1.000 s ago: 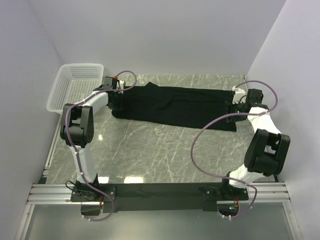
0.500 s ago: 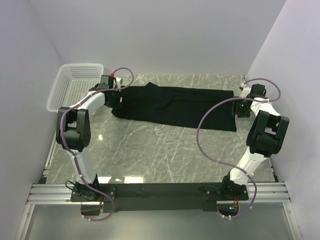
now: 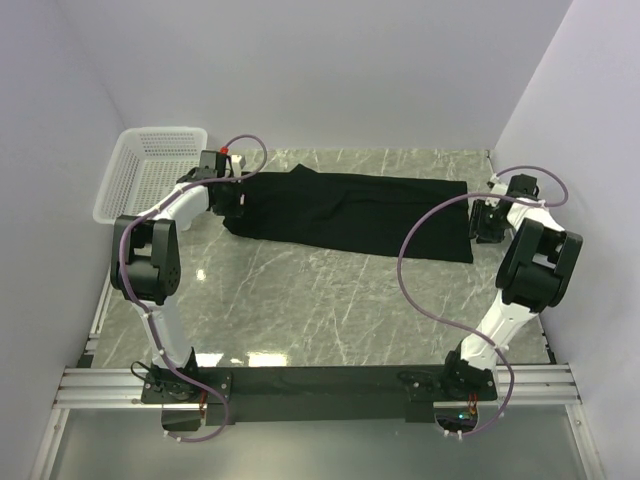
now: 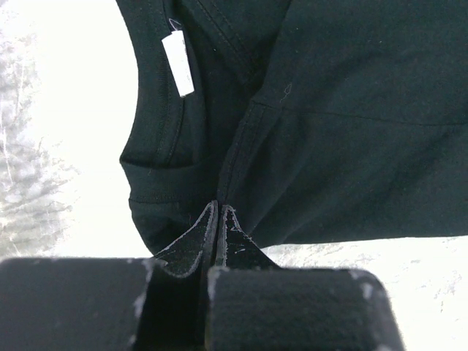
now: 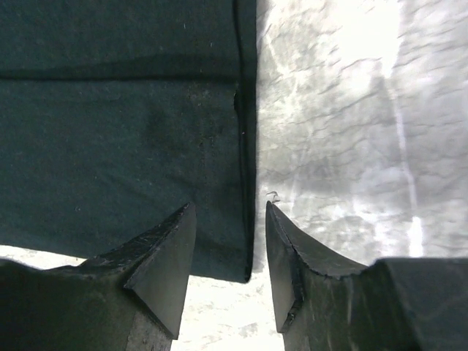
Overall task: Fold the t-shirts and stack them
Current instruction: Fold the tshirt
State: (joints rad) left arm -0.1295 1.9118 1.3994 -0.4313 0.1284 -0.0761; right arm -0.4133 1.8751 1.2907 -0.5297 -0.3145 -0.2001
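R gripper (image 5: 230, 205) further right, astride t-shirt (image 5: 110, 131) edge

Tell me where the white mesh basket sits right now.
In the top view, the white mesh basket sits at the far-left corner, left of the left pincer gripping the black t-shirt.

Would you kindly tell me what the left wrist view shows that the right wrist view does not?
Only the left wrist view shows the white neck label and the left gripper shut on cloth beside the collar. Only the right wrist view shows the right gripper open, astride the shirt's hemmed edge. Both show the black t-shirt on the marble table.
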